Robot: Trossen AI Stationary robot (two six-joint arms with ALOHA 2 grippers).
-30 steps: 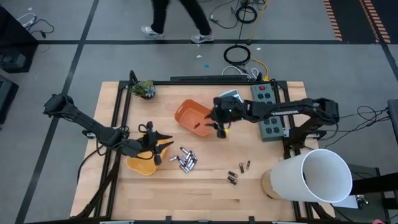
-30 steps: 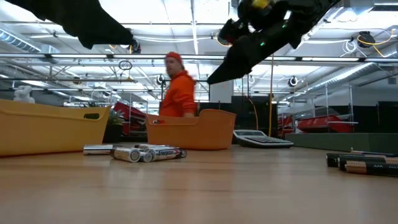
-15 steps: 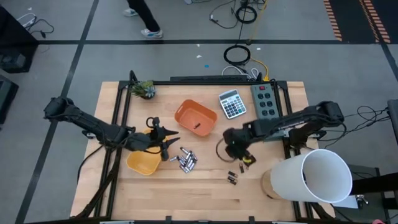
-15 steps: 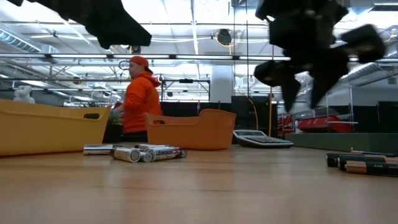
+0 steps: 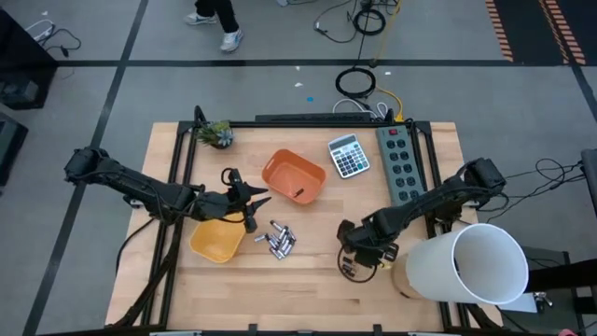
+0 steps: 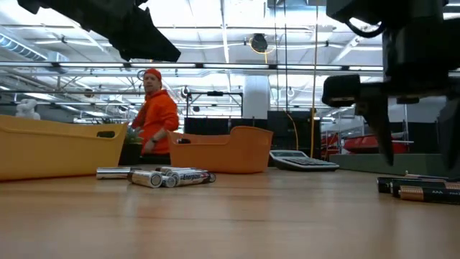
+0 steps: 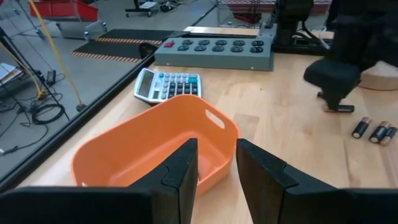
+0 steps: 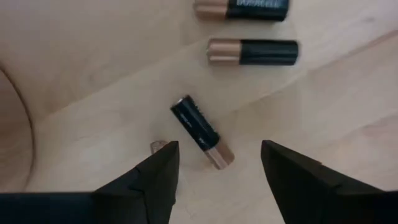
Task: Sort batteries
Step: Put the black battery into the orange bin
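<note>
From above, your right pincer (image 5: 353, 264) has swung away from the orange bin (image 5: 293, 176) and now hangs over the dark batteries (image 5: 348, 271) on the tabletop (image 5: 308, 299). At table level, it has dropped in beside those dark cells (image 6: 420, 189), while the silvery batteries (image 6: 162, 176) lie untouched. Your left pincer (image 7: 216, 168), narrowly parted and empty, faces the orange bin. The right wrist shows wide fingers (image 8: 155, 171) straddling one dark battery (image 8: 201, 130), so the next pick looks lined up.

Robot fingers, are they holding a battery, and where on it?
No. The right gripper is open, fingers either side of a dark battery lying on the table. The left gripper holds nothing visible.
</note>
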